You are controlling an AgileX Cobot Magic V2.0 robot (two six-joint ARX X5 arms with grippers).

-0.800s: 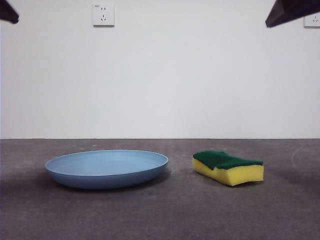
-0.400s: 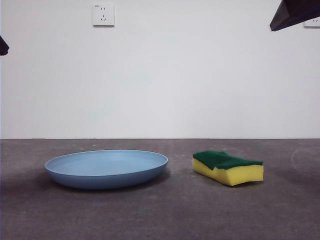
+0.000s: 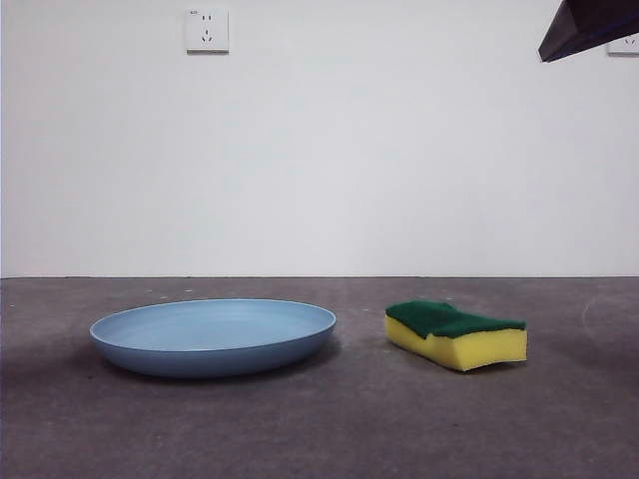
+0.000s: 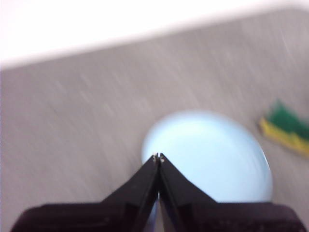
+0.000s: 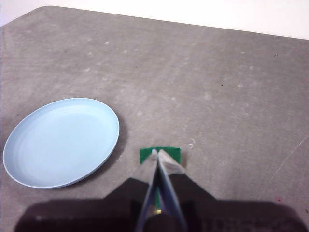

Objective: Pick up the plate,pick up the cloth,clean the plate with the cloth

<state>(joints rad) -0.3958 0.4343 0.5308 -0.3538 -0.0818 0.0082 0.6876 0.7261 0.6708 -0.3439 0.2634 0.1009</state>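
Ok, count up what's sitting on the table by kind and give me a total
Plates: 1, the light blue plate
Sponges: 1, the yellow and green sponge
Total: 2

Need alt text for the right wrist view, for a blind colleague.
The right gripper, jaws shut, hangs above the green-topped sponge on the grey table. The empty light blue plate lies beside the sponge, not touching it.

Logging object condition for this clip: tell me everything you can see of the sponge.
The sponge is a small block with a wavy edge, yellow foam below and a dark green scouring layer on top. It lies flat on the grey table, green face up, beside the light blue plate but apart from it. Nothing touches it except the table. The right hand hangs above it, jaws shut.
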